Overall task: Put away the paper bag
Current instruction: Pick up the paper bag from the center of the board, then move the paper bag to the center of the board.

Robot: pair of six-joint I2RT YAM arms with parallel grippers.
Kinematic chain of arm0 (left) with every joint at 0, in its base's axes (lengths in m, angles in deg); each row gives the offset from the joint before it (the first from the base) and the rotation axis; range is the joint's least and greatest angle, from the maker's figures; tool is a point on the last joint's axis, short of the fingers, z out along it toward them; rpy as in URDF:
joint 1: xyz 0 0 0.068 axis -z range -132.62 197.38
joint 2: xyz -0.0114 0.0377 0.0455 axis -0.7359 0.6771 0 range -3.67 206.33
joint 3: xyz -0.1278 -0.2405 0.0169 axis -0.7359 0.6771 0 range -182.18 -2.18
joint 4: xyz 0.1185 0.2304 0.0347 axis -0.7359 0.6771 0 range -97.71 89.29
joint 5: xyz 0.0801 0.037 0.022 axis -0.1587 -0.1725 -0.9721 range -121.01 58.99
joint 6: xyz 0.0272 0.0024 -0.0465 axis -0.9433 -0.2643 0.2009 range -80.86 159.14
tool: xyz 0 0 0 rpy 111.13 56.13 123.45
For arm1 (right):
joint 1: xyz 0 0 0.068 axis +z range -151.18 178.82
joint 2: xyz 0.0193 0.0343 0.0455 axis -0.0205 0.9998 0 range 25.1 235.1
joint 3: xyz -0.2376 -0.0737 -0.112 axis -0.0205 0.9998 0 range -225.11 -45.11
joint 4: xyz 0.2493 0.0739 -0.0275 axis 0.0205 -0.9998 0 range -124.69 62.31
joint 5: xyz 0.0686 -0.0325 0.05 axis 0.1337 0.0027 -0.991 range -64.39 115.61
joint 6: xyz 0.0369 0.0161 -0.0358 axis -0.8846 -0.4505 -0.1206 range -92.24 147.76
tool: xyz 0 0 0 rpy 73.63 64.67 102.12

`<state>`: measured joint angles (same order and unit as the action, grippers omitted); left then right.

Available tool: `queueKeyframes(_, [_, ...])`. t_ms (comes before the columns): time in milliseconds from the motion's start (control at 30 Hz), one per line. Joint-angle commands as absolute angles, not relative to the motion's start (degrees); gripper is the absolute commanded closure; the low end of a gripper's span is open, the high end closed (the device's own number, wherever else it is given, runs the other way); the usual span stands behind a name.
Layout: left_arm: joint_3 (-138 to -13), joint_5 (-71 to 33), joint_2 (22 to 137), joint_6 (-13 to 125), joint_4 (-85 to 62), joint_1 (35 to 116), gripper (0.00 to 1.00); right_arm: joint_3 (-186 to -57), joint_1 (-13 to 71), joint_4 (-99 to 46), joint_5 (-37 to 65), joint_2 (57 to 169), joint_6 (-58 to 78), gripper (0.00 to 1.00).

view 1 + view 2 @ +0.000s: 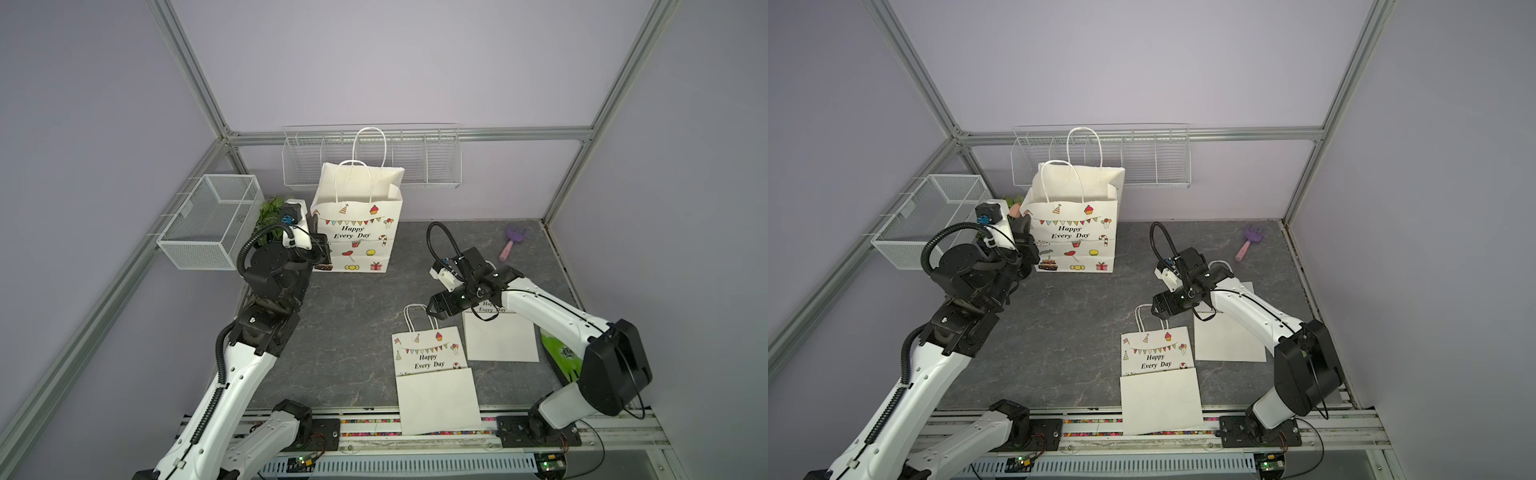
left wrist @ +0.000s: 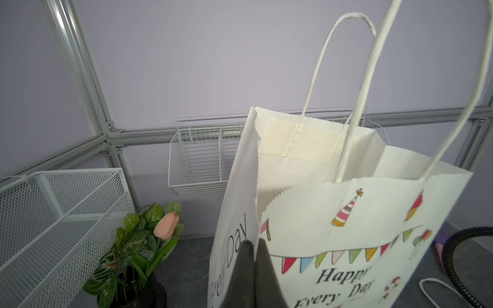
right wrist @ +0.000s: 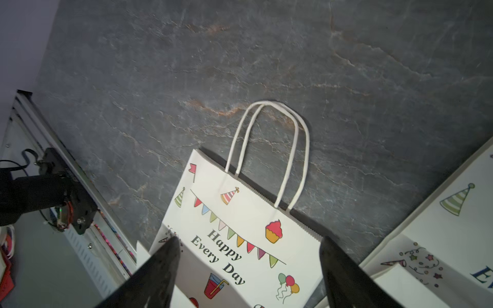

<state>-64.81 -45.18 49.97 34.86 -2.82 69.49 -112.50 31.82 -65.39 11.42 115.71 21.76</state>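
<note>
White paper with party prints makes up the standing bag (image 1: 357, 232). In both top views it is upright at the back of the grey tabletop (image 1: 349, 332), mouth open. The left pincer (image 1: 322, 254) sits at its front left corner. A plant (image 1: 272, 208) and a mesh basket (image 1: 189, 216) crowd that side, and a wire rack (image 1: 440, 166) hangs on the wall behind. Nearer the front lies a flat bag (image 1: 434, 374), handles pointing back, with the right pincer (image 1: 432, 308) hovering over them. A second flat bag (image 1: 500, 338) lies just beside it, partly under the right arm. A purple toy rake (image 1: 512, 243) lies well apart, back right.

From the left wrist, the pincer looks clenched on the standing bag's corner fold, though only the finger backs show.

From the right wrist, the fingers (image 3: 165, 266) stand wide apart, released, above the flat bag's printed face.
</note>
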Motion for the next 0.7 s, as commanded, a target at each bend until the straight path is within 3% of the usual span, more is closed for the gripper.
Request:
queueKeyframes(0, [-63.4,-48.1,48.4,35.5,-4.4,68.6,1.00,-112.0,33.4,-66.1,15.8,119.1,21.0,0.18])
queueKeyframes(300, [-62.5,-47.3,46.1,36.0,-4.3,68.6,1.00,-118.4,36.5,-66.3,20.9,131.0,20.7,0.32])
queueKeyframes(667, [-62.1,-46.0,43.9,36.6,-3.7,68.5,1.00,-126.7,35.0,-68.2,31.2,141.0,19.4,0.71])
